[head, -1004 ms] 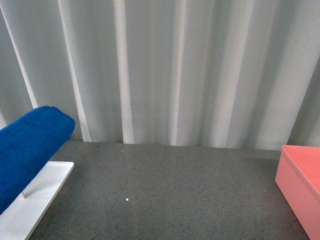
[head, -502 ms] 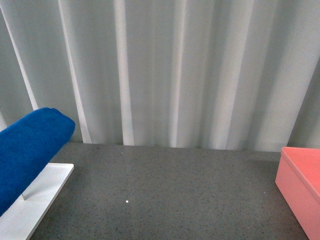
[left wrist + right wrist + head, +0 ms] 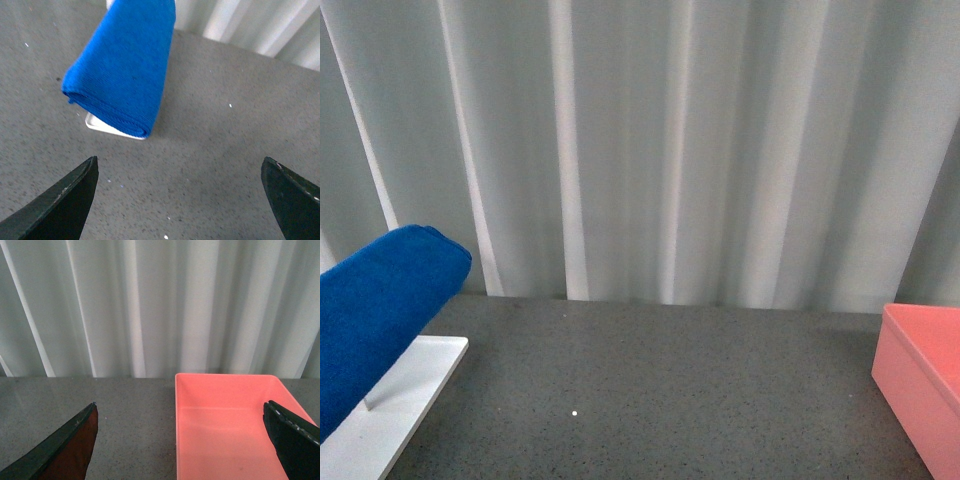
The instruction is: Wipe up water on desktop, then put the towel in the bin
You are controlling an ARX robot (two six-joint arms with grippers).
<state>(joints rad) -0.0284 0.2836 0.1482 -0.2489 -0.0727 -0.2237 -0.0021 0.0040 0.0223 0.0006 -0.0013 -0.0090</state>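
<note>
The towel lay folded over a white rack at the far left of the desktop. Its long axis ran from the near left corner back toward the grey curtain. That put it on my left arm's side. In the left wrist view my left gripper hung above the desktop with both fingers spread wide and nothing between them. The towel's near end showed ahead of the fingertips, not yet between them and not touched. The towel's length ran away from that hand rather than across the gap between the fingers, so I judged the reach would have to go forward and down onto that near end. My right gripper was also spread wide and empty. It faced the bin, which sat at the far right of the desktop, well apart from the towel. So the left arm was plainly the nearer one for the pickup. I could make out no clear puddle on the desktop, only a tiny bright speck near the middle, and I could not tell whether that was water.
</note>
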